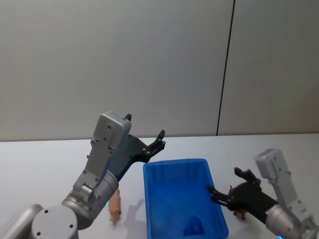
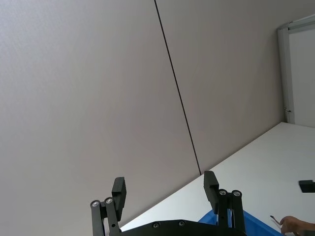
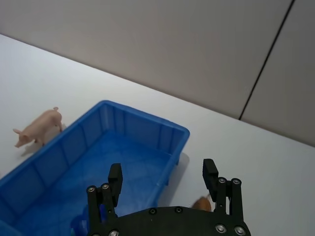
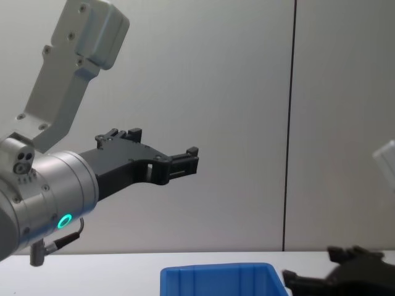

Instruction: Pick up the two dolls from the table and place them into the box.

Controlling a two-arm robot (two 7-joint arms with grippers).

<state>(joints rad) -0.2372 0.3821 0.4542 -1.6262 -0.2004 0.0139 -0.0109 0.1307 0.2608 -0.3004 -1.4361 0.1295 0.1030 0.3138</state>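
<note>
The pink pig doll (image 1: 115,206) is sitting on the white bench (image 1: 45,164) just beside the left wall of the blue plastic box (image 1: 174,164). The small brown doll (image 3: 202,203) is sitting just outside the right wall, beneath the right gripper (image 1: 224,181), which is hovering spread open. The left gripper (image 1: 160,140) is hanging raised over the box's far left corner, released and empty. Both dolls are looking light, stiff and smoothly moulded, so pinching across the rounded body is likely beating the thin legs, though glossy flanks may slip.
</note>
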